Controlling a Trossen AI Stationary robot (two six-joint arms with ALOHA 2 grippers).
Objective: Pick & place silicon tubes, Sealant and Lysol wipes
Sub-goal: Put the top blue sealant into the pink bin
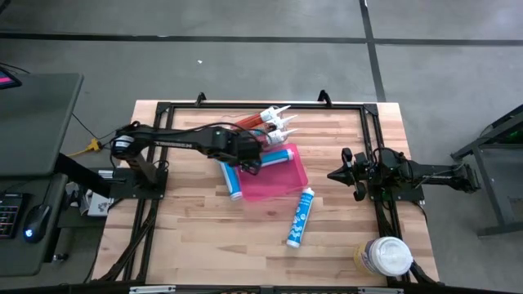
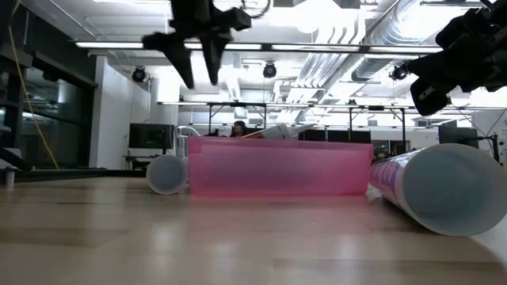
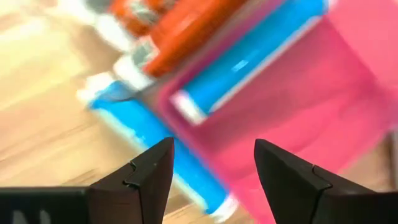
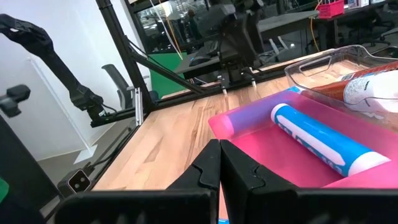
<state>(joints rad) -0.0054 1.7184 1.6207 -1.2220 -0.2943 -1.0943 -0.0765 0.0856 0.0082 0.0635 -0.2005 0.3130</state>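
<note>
Bench (image 1: 188, 245), biggest item: light wood, both arms over it. Pink tray (image 1: 282, 184) sits near centre w/ one blue-label tube (image 1: 278, 156) already inside along its 12 o'clock edge. Lysol wipes (image 1: 384, 256), fat canister w/ white lid, stands at the bench's 5 o'clock corner, well apart from the tray and untouched. Second blue tube (image 1: 231, 181) lies against the tray's 9 o'clock side, on the wood. Third blue tube (image 1: 299, 217) lies loose at the tray's 5 o'clock. Orange/white cartridges (image 1: 265, 121) are bunched at 12 o'clock, beyond the tray.

Left claw (image 3: 211, 165) hangs above the tray's 9 o'clock edge, fingers apart, nothing between them; the tube beside the tray lies just below. Right claw (image 4: 219, 163) is parked at 3 o'clock, fingers together, empty.

Step, as I read it: lining up on the tube at the tray's side. Next move prob. needs a drop straight down, fingers straddling the tube across its width, then close, lift, clear the tray wall.
</note>
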